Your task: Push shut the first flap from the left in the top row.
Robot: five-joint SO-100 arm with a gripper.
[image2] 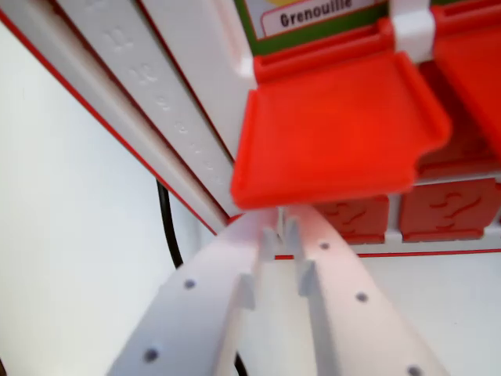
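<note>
Wrist view shows the gripper entering from the bottom of the frame as two white fingers that converge toward their tips. The tips stand nearly together, with only a narrow slot between them, and nothing is held between them.

Directly above the tips hangs the red flap, swung open and tilted toward the camera. Its lower front edge lies just over the fingertips; whether the tips touch its underside cannot be told, as the flap hides that zone. The flap hinges at its upper edge on the white board frame, below a label reading "Grenouille".

To the wrist view's right, a second red flap is partly in frame. Below the open flap, two closed red tiles with question marks sit in the lower row, just beyond the fingertips.

A black cable runs down at the wrist view's left, beside the frame's edge and the pale tabletop.
</note>
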